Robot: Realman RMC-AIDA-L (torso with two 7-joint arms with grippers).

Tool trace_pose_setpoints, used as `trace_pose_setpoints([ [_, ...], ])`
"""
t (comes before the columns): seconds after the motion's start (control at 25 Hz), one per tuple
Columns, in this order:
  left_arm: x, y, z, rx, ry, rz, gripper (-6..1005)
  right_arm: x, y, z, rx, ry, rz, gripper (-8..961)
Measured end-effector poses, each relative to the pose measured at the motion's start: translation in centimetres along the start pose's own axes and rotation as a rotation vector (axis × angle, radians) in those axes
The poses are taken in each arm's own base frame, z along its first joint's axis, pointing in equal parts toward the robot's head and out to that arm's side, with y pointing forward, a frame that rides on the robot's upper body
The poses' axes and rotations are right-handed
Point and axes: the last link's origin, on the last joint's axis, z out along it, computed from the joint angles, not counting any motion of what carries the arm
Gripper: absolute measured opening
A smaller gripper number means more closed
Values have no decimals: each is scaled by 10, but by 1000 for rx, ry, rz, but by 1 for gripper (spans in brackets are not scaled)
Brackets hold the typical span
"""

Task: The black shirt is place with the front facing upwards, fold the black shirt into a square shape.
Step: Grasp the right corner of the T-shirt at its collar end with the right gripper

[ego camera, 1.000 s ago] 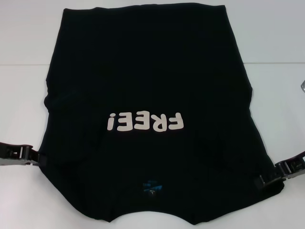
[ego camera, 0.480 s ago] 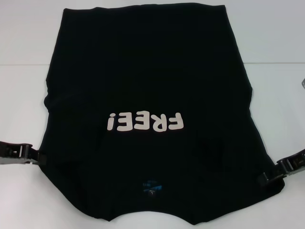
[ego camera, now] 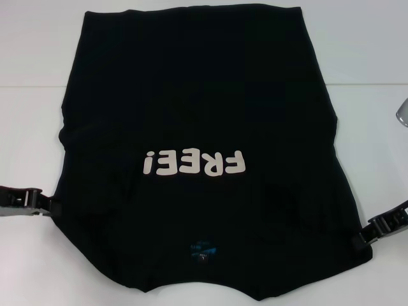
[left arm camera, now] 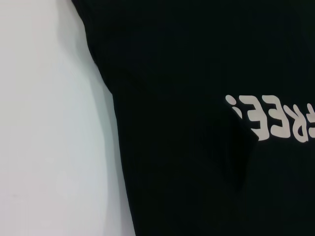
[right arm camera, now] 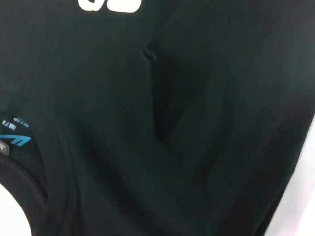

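Observation:
The black shirt point(ego camera: 191, 95) lies flat on the white table point(ego camera: 363, 51), front up, its sides tucked in so the outline is roughly a tall rectangle. Its white "FREE!" lettering point(ego camera: 194, 163) reads upside down in the head view, and the blue neck label point(ego camera: 203, 249) is near the front edge. My left gripper point(ego camera: 39, 204) is closed on the shirt's left edge, low on the table. My right gripper point(ego camera: 368, 232) is at the shirt's near right corner. The left wrist view shows the shirt's edge point(left arm camera: 113, 123) and lettering point(left arm camera: 270, 118); the right wrist view shows the shirt point(right arm camera: 221, 98), creased, and the label point(right arm camera: 15, 137).
A shiny grey object point(ego camera: 402, 113) pokes in at the right edge of the head view. Bare white table surrounds the shirt on the left point(left arm camera: 49, 123), right and far side.
Both grippers have stayed about where they were, the right one closing. The shirt's near right corner is being gathered by my right gripper.

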Motion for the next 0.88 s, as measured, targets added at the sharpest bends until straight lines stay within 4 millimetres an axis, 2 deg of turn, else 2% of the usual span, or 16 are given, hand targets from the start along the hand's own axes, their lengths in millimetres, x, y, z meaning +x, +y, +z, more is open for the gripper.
trace_pose_setpoints([
  [0.24, 0, 0, 0, -1, 3, -1, 39, -1, 0, -1, 16, 13, -11, 210],
  [0.48, -1, -1, -1, 0, 2, -2, 39, -2, 0, -1, 19, 14, -13, 35],
  [0.68, -1, -1, -1, 0, 2, -2, 38, -2, -2, -3, 21, 12, -9, 39],
  [0.88, -1, -1, -1, -1, 4, -1, 38, -2, -2, -5, 29, 18, -3, 131],
])
